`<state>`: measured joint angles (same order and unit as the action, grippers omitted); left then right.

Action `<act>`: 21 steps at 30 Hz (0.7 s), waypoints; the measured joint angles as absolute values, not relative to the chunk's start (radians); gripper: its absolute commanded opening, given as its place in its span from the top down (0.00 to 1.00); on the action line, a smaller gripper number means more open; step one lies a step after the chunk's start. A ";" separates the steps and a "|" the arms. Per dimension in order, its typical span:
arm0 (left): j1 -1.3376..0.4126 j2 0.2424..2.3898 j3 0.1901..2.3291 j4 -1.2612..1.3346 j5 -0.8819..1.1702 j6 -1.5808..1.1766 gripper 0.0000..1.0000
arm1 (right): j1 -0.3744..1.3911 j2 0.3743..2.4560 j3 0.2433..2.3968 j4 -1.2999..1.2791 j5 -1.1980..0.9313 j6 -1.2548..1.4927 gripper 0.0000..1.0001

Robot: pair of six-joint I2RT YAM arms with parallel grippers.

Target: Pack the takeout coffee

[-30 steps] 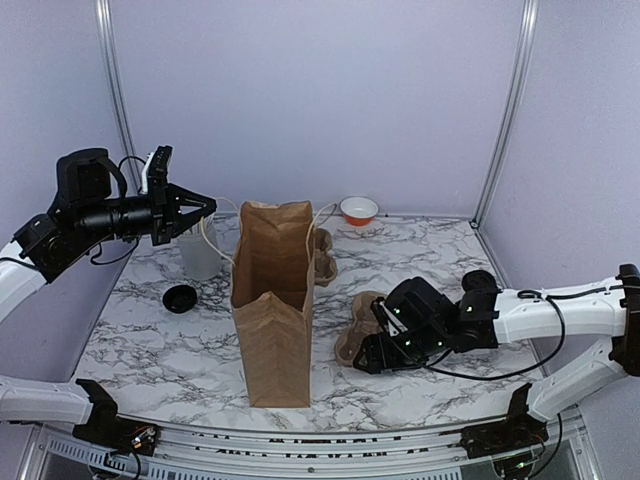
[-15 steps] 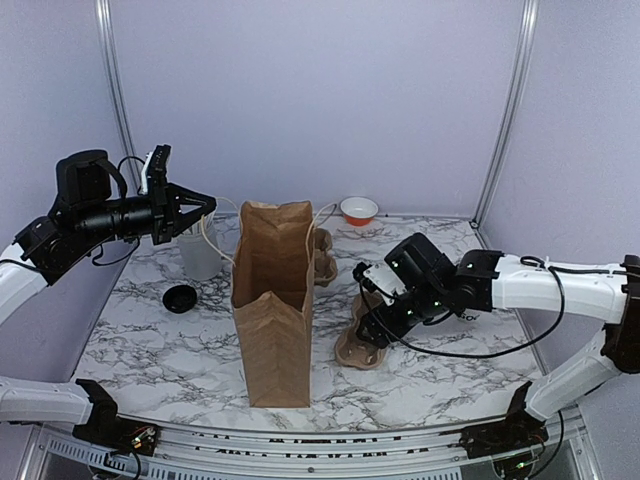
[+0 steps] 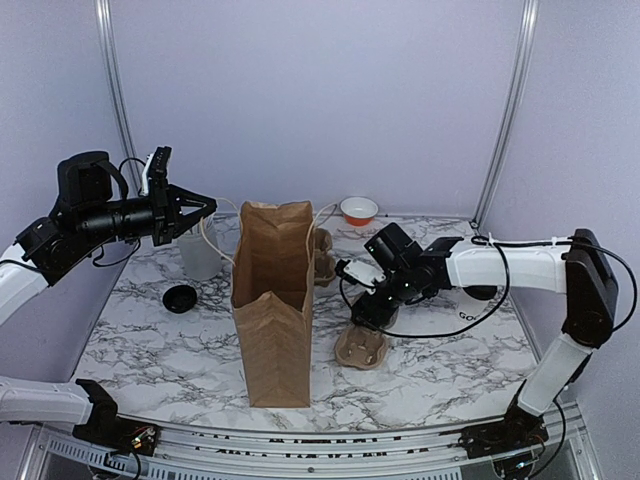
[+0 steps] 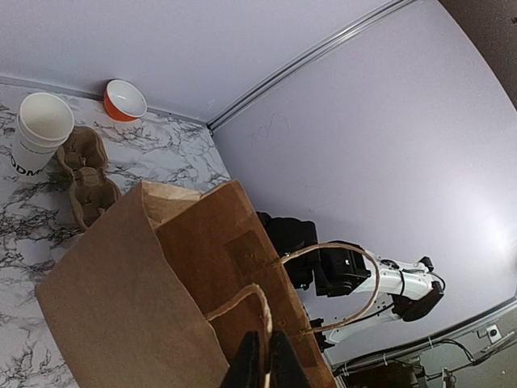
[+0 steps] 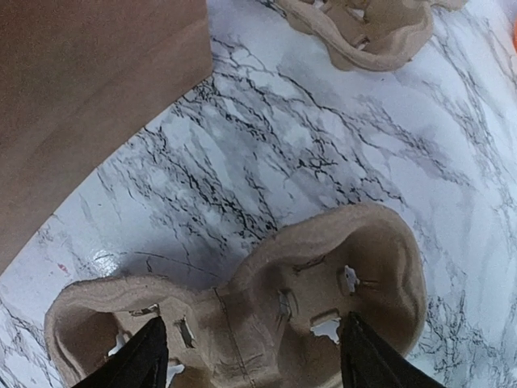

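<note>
Brown bag (image 3: 272, 300), one, handle (image 4: 234, 296) pinched in left gripper (image 4: 265, 364); two carriers (image 3: 362, 348) (image 3: 322, 258), right gripper (image 5: 252, 323) splayed above nearer.

Looks like a robotics lab test cell to me, since you've got a marble-print worktop (image 3: 450, 370) boxed in by plain lilac wall panels (image 3: 310, 90) on bare aluminium posts (image 3: 510, 110), and two black-and-white robot arms (image 3: 510, 265) bolted along the near edge.
</note>
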<state>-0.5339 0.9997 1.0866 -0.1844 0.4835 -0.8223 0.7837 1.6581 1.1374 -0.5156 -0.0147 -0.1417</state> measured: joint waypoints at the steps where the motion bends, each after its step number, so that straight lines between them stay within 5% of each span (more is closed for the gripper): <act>1: -0.534 1.000 1.087 -0.184 0.481 -0.822 0.91 | 0.784 1.672 1.145 -0.517 -0.017 -0.149 0.30; 21: -0.534 1.018 1.087 -0.184 0.477 -0.822 0.91 | 0.784 1.775 1.153 -0.567 -0.052 -0.186 0.41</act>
